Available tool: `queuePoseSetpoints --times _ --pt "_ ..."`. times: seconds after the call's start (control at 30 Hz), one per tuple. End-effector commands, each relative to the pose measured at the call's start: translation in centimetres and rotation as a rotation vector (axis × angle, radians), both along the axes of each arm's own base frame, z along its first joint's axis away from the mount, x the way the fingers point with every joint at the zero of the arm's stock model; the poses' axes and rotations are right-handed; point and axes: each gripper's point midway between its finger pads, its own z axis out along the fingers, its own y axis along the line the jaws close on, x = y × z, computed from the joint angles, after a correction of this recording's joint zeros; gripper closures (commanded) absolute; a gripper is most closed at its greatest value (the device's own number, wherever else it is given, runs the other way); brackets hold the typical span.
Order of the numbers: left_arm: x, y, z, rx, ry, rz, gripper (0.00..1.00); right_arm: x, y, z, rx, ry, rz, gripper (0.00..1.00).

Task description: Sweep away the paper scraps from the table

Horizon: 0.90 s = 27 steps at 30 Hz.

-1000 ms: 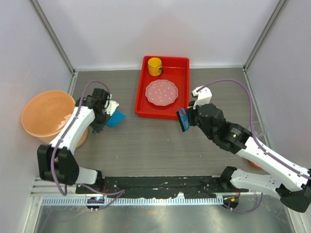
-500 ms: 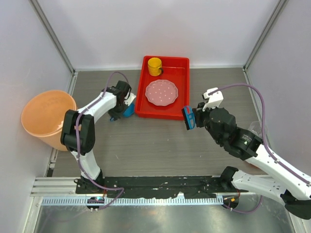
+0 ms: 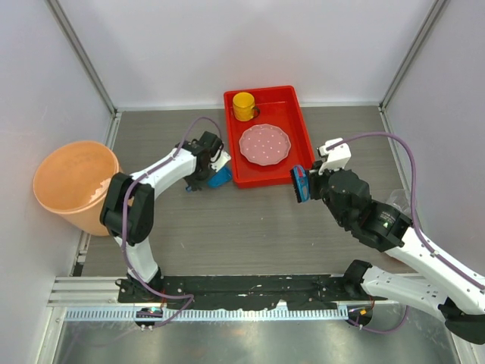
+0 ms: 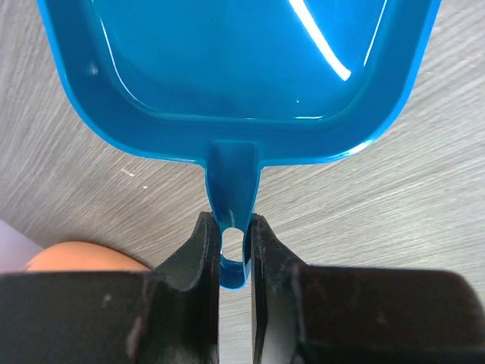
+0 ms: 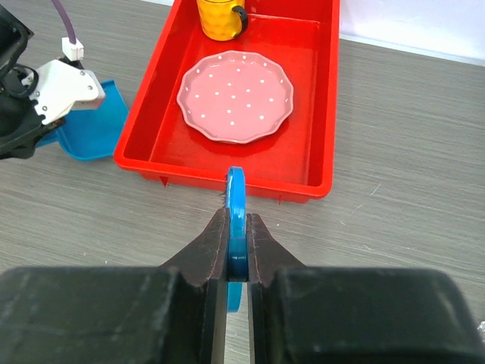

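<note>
**Tools gripped, no scraps in sight**

The left gripper (image 4: 233, 250) clamps the handle of the blue dustpan (image 4: 242, 61), just beside the red tray (image 5: 303, 98); the right gripper (image 5: 237, 227) pinches a blue brush (image 5: 236, 189); no paper scraps show on the table (image 3: 250, 227), so neither arm counts as nearer; earlier the dustpan was by the orange bowl (image 3: 64, 171), and the tray stood straight.

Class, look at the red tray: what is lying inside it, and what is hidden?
A pink dotted plate and a yellow mug sit inside the red tray. The tray floor beneath them is covered.
</note>
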Motion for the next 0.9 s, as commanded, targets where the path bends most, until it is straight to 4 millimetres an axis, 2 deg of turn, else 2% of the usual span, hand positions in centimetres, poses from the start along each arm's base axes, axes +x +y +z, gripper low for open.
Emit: queuePoseSetpoints --times 0.0,0.23,0.37,0.43,0.57,0.67,0.87 --pt "1.9 1.2 2.6 0.039 -0.130 -0.001 1.00 0.0 -0.3 0.5 0.002 -0.012 -0.010 0.99" --pt "-1.2 1.8 1.8 0.019 -0.061 -0.023 1.00 -0.2 1.6 -0.9 -0.006 0.024 0.079 0.99" --pt "-2.7 2.6 1.7 0.028 -0.050 -0.019 1.00 0.6 2.3 -2.2 -0.064 0.046 0.077 0.99" --pt "-3.2 2.8 2.2 0.020 -0.060 -0.018 1.00 1.0 3.7 -3.4 -0.083 0.073 0.116 0.99" --pt "-5.4 2.7 2.0 -0.026 -0.012 -0.028 1.00 0.8 6.7 -4.9 -0.077 0.126 0.238 0.99" --pt "-6.9 3.1 1.0 -0.024 0.034 -0.051 1.00 0.2 8.7 -5.4 -0.052 0.143 0.338 0.99" --pt "-10.4 3.4 -1.0 -0.051 0.152 -0.119 1.00 -0.2 11.1 -4.3 0.032 0.122 0.429 0.99"
